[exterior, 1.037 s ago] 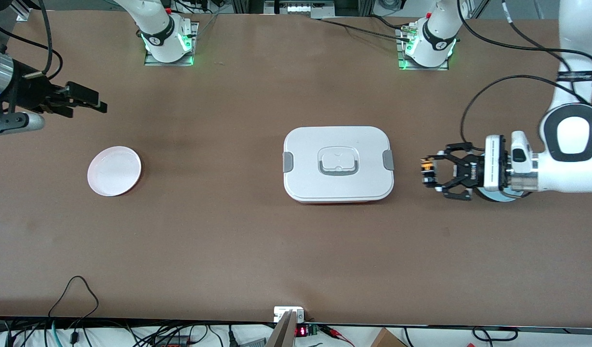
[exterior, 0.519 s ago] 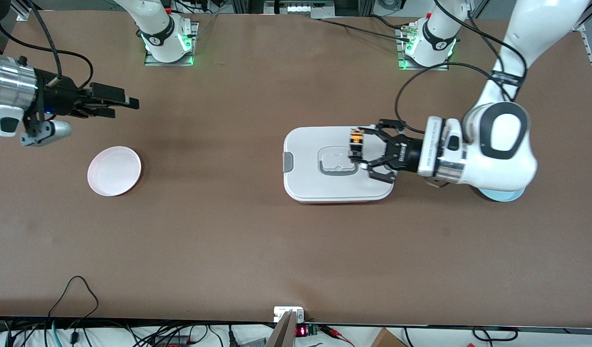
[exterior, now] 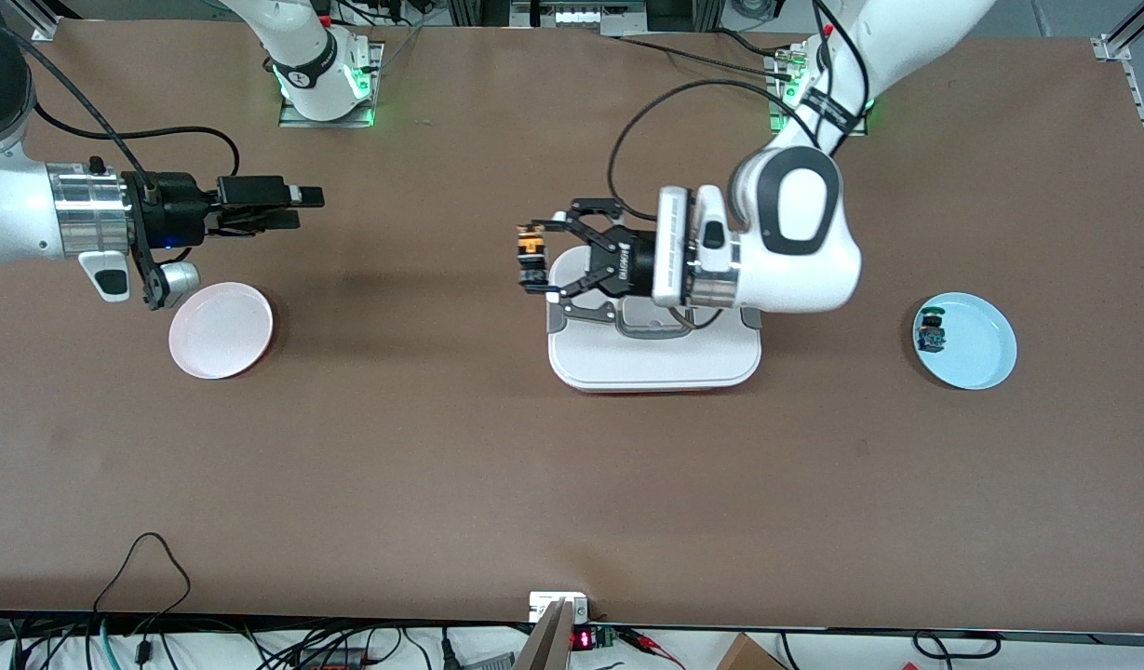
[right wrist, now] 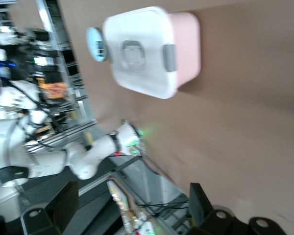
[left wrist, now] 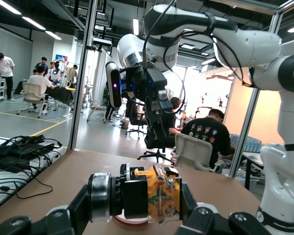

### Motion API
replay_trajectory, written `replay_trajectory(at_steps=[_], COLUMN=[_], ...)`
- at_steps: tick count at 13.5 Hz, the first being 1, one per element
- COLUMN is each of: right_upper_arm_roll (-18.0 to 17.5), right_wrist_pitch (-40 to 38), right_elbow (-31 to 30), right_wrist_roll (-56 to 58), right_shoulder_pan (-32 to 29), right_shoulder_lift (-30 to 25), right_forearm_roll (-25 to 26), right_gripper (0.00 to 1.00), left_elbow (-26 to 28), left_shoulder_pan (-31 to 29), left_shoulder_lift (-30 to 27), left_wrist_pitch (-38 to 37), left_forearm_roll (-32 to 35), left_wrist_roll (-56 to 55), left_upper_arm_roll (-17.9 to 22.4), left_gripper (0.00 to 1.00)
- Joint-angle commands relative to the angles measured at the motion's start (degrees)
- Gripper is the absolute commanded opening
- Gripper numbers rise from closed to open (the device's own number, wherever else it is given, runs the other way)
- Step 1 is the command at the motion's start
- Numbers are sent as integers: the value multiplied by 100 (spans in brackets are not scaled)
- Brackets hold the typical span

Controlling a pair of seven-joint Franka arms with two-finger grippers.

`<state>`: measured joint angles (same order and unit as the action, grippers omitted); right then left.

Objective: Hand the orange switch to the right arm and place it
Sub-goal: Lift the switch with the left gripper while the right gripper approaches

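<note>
A: What is clamped between the left gripper (exterior: 532,263) jaws?

B: The orange switch (exterior: 530,247), glossy orange plastic on a matt black body.

A: And under those jaws?

B: A smooth white plastic box (exterior: 655,358) with grey clips, on a matt brown table (exterior: 460,447).

A: The right gripper (exterior: 297,207)?

B: Matt black fingers set apart, a polished metal band at the wrist, above a glossy pink plate (exterior: 221,329).

You can see most of the lunchbox (exterior: 655,358), the left arm (exterior: 776,242) covers only part of its lid. The part (exterior: 932,332) on the blue plate (exterior: 986,358) is too tiny to make out, and the right wrist view is all motion blur
</note>
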<state>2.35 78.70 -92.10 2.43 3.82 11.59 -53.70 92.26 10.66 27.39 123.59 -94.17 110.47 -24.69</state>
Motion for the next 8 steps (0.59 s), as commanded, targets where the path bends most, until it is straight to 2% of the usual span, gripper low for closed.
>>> replay_trajectory(at_steps=[1,4,8], right_upper_arm_roll=[3,20,3], right_wrist_pitch=[-48,-74,56], right_elbow=[-316,-791,-871], right_wrist_roll=[-5,65,100], right_shoulder_pan=[-74,-267,-224], right_shoulder_lift=[141,413,748], right_forearm_roll=[-962,-2228,-3205], right_gripper=[100,100,100], left_elbow=[-121,-103,-103], left_shoulder_pan=[68,-29,-29], left_shoulder_lift=[-49,-58,-67], left_wrist_pitch=[253,113,113], left_forearm_roll=[-128,-84,-84], left_wrist_roll=[-8,-8,-8], left_upper_arm_roll=[61,69,69], left_gripper=[0,0,0])
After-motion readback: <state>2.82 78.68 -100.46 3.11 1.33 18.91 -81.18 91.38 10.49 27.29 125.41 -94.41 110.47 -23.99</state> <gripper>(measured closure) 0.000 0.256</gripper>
